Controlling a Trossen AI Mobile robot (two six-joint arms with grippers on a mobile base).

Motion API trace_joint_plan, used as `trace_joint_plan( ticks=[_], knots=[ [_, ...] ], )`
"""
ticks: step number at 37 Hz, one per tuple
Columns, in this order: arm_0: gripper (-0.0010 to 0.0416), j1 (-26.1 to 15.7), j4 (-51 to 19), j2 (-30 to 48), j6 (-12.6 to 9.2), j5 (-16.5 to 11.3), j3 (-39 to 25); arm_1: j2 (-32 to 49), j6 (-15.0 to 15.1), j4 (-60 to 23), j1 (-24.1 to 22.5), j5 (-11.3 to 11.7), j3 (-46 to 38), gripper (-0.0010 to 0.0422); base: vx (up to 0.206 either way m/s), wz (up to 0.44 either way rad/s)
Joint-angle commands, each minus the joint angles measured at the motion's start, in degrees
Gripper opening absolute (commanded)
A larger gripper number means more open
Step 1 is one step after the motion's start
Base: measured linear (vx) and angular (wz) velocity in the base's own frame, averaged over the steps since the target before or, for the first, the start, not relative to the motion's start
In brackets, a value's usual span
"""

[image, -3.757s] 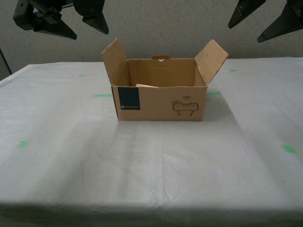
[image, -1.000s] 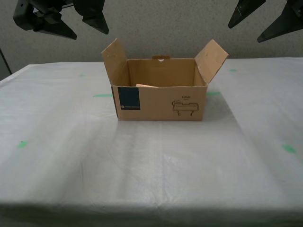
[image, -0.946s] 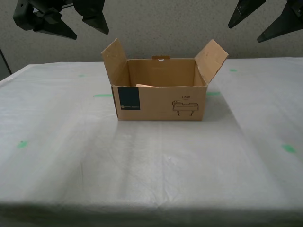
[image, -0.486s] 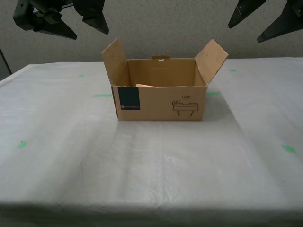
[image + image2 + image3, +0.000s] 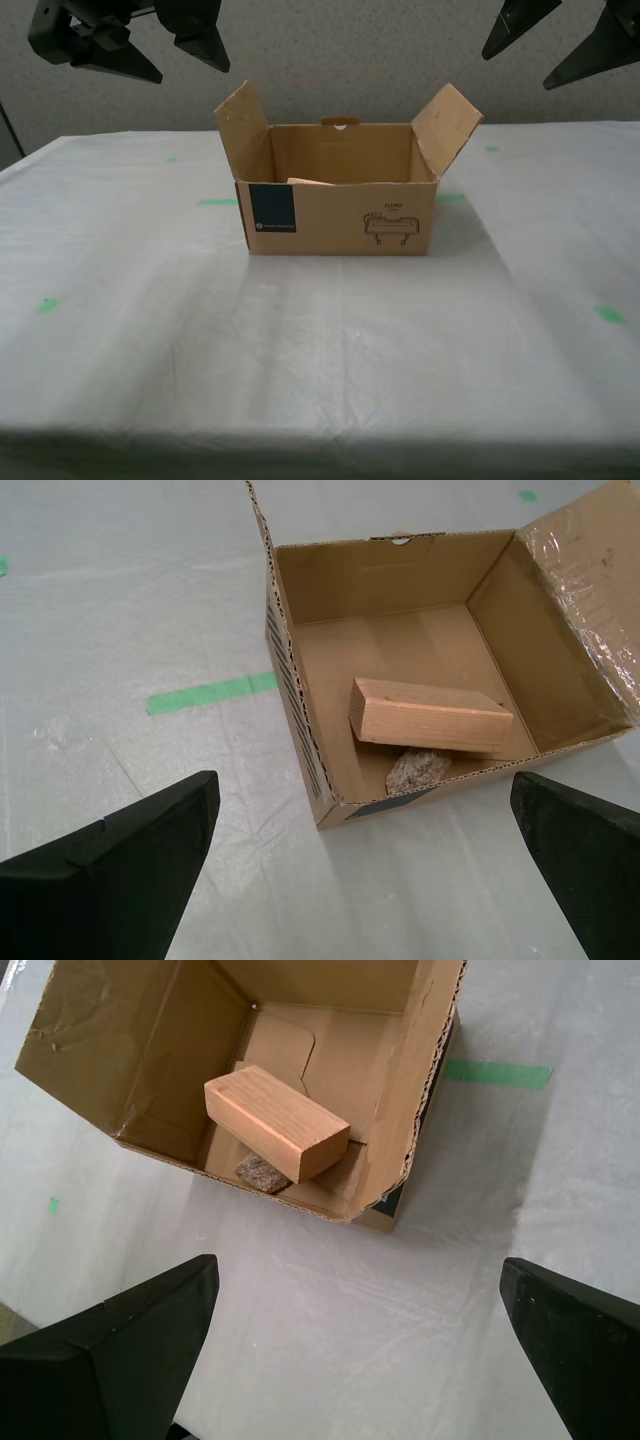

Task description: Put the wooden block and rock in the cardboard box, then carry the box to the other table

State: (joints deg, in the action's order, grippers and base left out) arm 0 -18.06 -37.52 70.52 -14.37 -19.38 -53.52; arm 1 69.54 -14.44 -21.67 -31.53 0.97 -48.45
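Note:
The cardboard box [image 5: 340, 215] stands open on the other table [image 5: 320, 350], the one with white cloth, side flaps raised. Inside, the wooden block [image 5: 430, 716] lies tilted over the rock [image 5: 418, 770]; both also show in the first wrist view, the block [image 5: 277, 1122] and the rock [image 5: 262, 1172]. Only a sliver of the block [image 5: 310, 182] shows in the exterior view. My second gripper [image 5: 193, 75] hangs open above the box toward the exterior view's left, holding nothing [image 5: 362, 790]. My first gripper [image 5: 516, 72] hangs open toward the exterior view's right, also holding nothing [image 5: 357, 1265].
Green tape marks [image 5: 217, 201] dot the cloth, one strip [image 5: 210, 692] beside the box and another [image 5: 497, 1072] on its other side. A speckled grey wall [image 5: 340, 60] stands behind the table. The table's front edge [image 5: 320, 440] runs near the exterior view's bottom.

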Motion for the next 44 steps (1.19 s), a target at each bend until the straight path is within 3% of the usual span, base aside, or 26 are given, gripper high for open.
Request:
trace_joint_plan(
  ticks=[1, 44],
  knots=[
    [0.0393, 0.0, 0.0, 0.0, -0.2, 0.2, 0.0, 0.0, 0.0, 0.2, 0.0, 0.1, 0.0, 0.04, 0.0, 0.0],
    [0.0394, 0.0, 0.0, 0.0, -0.2, 0.2, 0.0, 0.0, 0.0, 0.2, 0.0, 0.1, 0.0, 0.04, 0.0, 0.0]
  ],
)
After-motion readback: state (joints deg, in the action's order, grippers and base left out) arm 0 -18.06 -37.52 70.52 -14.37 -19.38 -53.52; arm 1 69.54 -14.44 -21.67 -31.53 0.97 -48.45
